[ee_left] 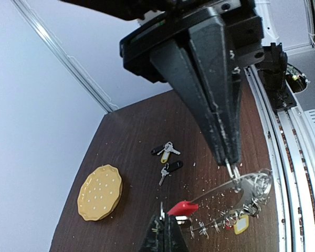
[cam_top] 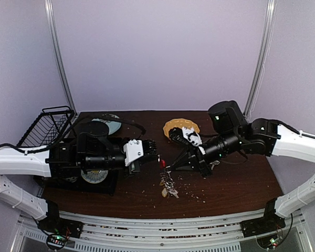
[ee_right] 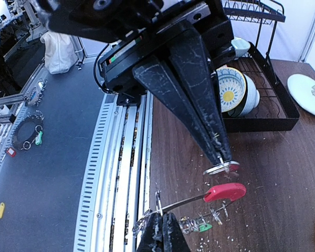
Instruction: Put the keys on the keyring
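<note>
Keyring (ee_left: 184,208) pinched by right tool and key by left tool, both held close together, raised by the table's (cam_top: 241,185) near edge, likely steadied for threading on loose keys (ee_left: 166,150) lying farther back.

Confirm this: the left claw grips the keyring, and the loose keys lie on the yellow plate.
No: the loose keys lie on the table beside the yellow plate, as the left wrist view shows. The left claw grips a key, not the keyring.
</note>
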Controlling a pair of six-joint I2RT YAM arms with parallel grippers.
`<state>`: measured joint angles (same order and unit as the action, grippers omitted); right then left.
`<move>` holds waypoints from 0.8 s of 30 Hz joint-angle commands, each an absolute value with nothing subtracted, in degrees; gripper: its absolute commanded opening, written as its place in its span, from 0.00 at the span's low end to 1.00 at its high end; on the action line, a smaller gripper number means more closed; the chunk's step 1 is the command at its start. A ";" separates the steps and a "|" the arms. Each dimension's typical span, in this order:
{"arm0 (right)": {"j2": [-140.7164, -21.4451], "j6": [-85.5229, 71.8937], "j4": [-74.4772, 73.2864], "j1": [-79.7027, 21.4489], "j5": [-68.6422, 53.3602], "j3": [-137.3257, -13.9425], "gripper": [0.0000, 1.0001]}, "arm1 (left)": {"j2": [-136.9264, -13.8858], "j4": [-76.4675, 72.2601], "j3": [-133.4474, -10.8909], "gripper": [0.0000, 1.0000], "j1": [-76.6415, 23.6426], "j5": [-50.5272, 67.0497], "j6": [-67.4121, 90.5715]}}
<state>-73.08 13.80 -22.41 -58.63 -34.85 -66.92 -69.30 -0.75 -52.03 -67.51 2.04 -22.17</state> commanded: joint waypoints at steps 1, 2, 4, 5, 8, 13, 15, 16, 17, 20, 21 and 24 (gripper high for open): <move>-72.91 16.87 -18.83 -58.71 -35.55 -69.69 0.00 | -66.74 -5.96 -50.68 0.00 -67.59 6.32 -26.53; -73.13 16.99 -18.56 -58.75 -35.82 -69.82 0.00 | -66.76 -5.93 -50.74 0.00 -67.59 6.34 -26.70; -73.82 16.99 -18.53 -58.74 -36.11 -70.73 0.00 | -66.73 -5.75 -50.84 0.00 -67.66 6.44 -27.00; -74.09 16.78 -18.54 -58.73 -35.95 -71.05 0.00 | -66.57 -5.89 -50.74 0.00 -67.62 6.44 -27.05; -74.89 16.39 -18.55 -58.71 -34.94 -71.77 0.00 | -66.20 -6.87 -50.18 0.00 -67.64 6.47 -27.13; -76.29 14.81 -18.25 -58.19 -35.50 -73.13 0.00 | -65.69 -6.91 -49.56 0.00 -67.66 7.14 -27.56; -76.61 14.33 -18.53 -57.80 -35.58 -73.37 0.00 | -65.36 -7.24 -49.04 0.00 -67.68 6.99 -27.99; -76.63 13.94 -18.50 -57.42 -35.75 -73.27 0.00 | -65.20 -7.35 -48.78 0.00 -67.69 6.51 -28.12; -76.57 13.63 -18.04 -57.10 -35.99 -73.11 0.00 | -65.15 -7.46 -48.52 0.00 -67.72 6.26 -28.25; -76.47 12.07 -16.73 -56.09 -36.29 -72.29 0.00 | -64.91 -8.07 -47.96 0.00 -67.68 6.04 -28.40; -76.53 11.73 -16.31 -55.80 -36.30 -72.05 0.00 | -64.80 -8.15 -47.86 0.00 -67.70 5.94 -28.39; -76.95 10.88 -15.80 -55.19 -35.92 -71.90 0.00 | -64.69 -8.40 -47.66 0.00 -67.68 5.84 -28.54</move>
